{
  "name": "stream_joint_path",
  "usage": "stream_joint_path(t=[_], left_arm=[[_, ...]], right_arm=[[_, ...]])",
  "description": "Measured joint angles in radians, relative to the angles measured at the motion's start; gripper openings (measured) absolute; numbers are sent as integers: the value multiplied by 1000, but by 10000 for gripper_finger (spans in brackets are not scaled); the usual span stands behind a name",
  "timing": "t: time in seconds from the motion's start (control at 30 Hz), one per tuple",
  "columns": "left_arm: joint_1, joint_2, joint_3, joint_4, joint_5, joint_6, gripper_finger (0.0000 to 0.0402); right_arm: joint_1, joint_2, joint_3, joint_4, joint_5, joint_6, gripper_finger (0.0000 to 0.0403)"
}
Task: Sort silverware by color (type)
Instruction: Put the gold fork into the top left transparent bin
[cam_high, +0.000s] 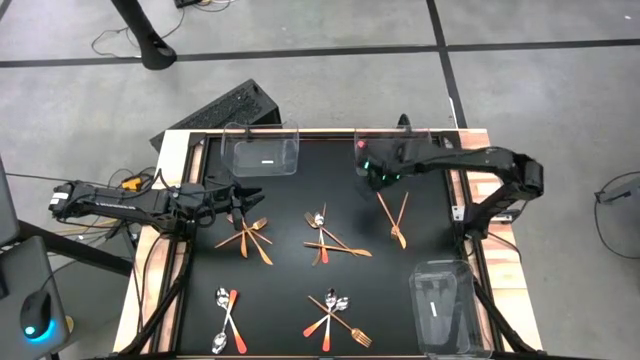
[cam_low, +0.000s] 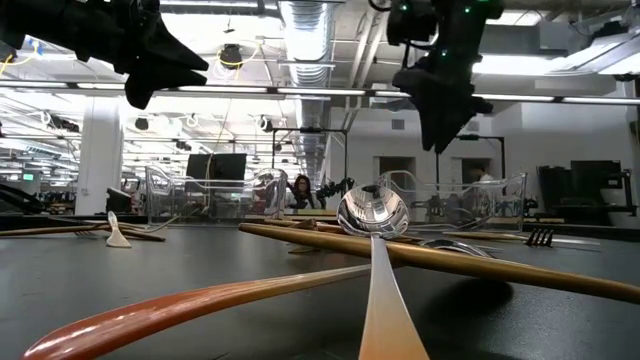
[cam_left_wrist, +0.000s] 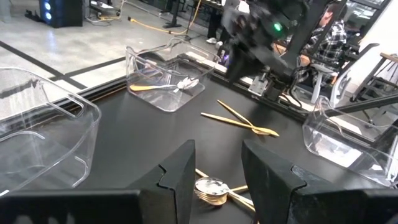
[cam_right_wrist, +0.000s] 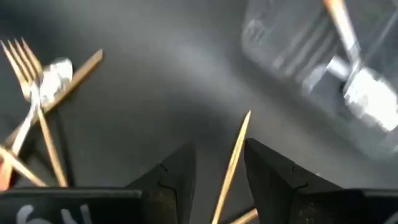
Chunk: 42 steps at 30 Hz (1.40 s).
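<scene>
1. High view: black surface (cam_high: 290, 290) with silverware scattered in little piles. The left hand (cam_high: 243, 203) hangs over the left side, just above a fan of gold forks (cam_high: 250, 238). The right hand (cam_high: 378, 172) is up near the far edge, right by a crossed pair of gold sticks (cam_high: 395, 216). There's a mixed pile (cam_high: 328, 240) in the middle, a spoon pair (cam_high: 225, 318) with red handles front-left, and another pile (cam_high: 335, 318) front-center. Clear bins: two far bins (cam_high: 263, 153) and a near bin (cam_high: 442, 305) at front-right, each with something pale inside.

2. Low view: a spoon (cam_low: 372, 213) sits bowl-up right in front of the camera, lying across a long gold stick (cam_low: 450, 260), with a red handle (cam_low: 180, 305) curving in front. Both hands hang dark above the surface, holding nothing.

3. Left wrist view: the left hand's fingers (cam_left_wrist: 177, 171) are spread apart and empty, with a spoon bowl (cam_left_wrist: 211, 188) on the surface between them. Across the surface are the crossed gold sticks (cam_left_wrist: 242, 119) and a bin (cam_left_wrist: 165, 84) with a spoon in it, and the other arm behind.

4. Right wrist view: the right hand's fingers (cam_right_wrist: 174, 174) are parted with a gold stick (cam_right_wrist: 233, 165) lying in the gap, not gripped as far as I can tell. Fork and spoon (cam_right_wrist: 37, 84) off to one side, blurry bin (cam_right_wrist: 329, 68) with a spoon on the other.
</scene>
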Motion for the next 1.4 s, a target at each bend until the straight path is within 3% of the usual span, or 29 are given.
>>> stream_joint_path(t=[0.27, 0.4, 0.57, 0.83, 1.27, 1.4], left_arm=[[0, 0, 0, -16, 0, -1, 118], [0, 0, 0, -22, 0, -1, 118], [0, 0, 0, -23, 1, -2, 118], [0, 0, 0, -56, 9, -4, 118], [0, 0, 0, -80, 6, -16, 118], [0, 0, 0, -83, 5, -16, 118]], right_arm=[[119, 95, -7, -335, 18, 415, 154], [97, 88, -77, -276, -42, 508, 153], [52, 88, -180, -158, -129, 515, 146], [32, 89, -287, -25, -185, 540, 131], [32, 84, -425, 122, -221, 552, 116], [32, 85, -426, 146, -225, 506, 84]])
